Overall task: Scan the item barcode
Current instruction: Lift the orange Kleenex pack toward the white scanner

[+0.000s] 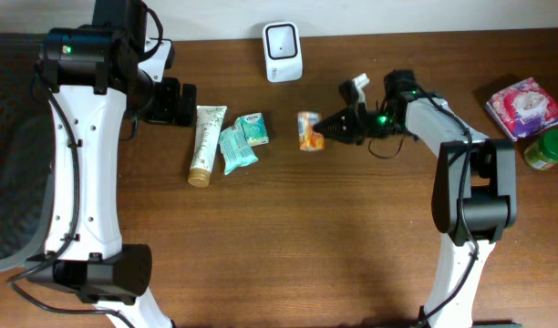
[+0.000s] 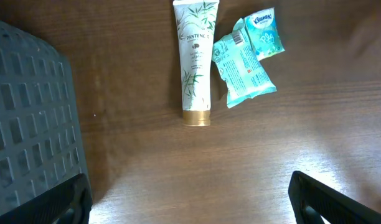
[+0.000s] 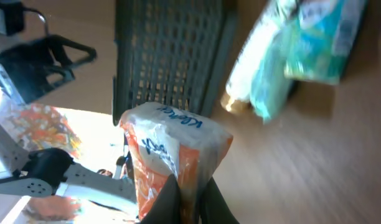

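Right wrist view, nearest first: right hand (image 3: 187, 198) pinched narrow on the lower edge of the orange tissue pack (image 3: 172, 149), lower centre of frame. Beyond it, blurred: cream tube (image 3: 253, 68), teal packs (image 3: 321, 43), grey basket (image 3: 172, 50). Overhead: pack at centre of the worktop (image 1: 288, 237), below and right of the white scanner (image 1: 283, 39), apart from it. Left hand (image 2: 190, 199) spread wide, nothing between its fingers.

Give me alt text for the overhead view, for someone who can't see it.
The right tool pinches an orange pack at mid-table, just below a white scanner. A tube and teal packs lie near the open left tool.
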